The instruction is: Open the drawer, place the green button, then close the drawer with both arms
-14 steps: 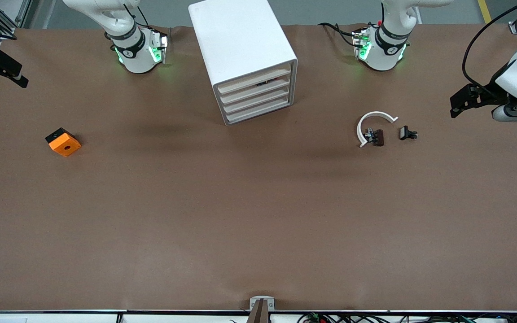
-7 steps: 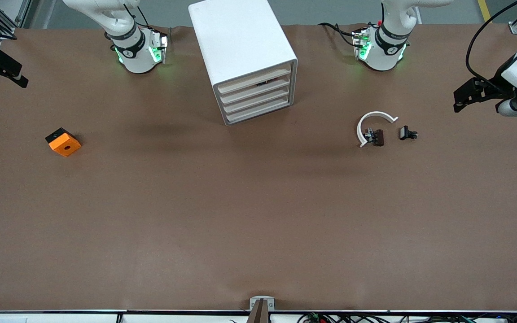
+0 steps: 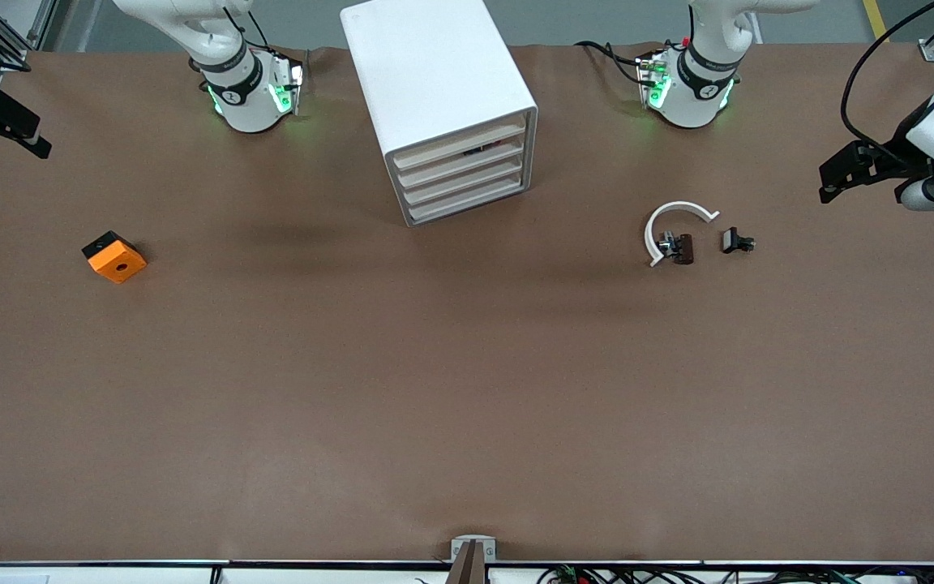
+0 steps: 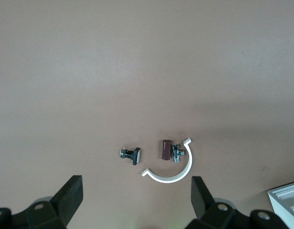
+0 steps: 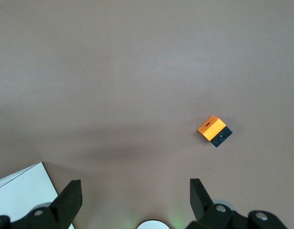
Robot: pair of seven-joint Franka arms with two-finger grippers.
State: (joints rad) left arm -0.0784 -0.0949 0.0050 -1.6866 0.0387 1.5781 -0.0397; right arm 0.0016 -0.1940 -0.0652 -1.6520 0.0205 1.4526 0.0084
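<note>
Now the left gripper (image 4: pixel 136 190) is hanging open and empty over two black clips (image 3: pixel 738 241) and one white band (image 3: pixel 674 212). The right gripper (image 5: pixel 135 191) is hanging open and empty over its end of the table, near one orange block (image 3: pixel 114 256). Four drawers (image 3: pixel 460 166) are sitting shut in one white cabinet (image 3: pixel 426 65), and I cannot tell if the one dark bit (image 3: pixel 479 149) peeking out between the top two is the button.

A dark thing shows through the cabinet's (image 3: pixel 437 81) top drawer (image 3: pixel 462 143), too small to name, perhaps the button. Both arms are cut off at the front view's edges; the cabinet corner is clipped in both wrist views
</note>
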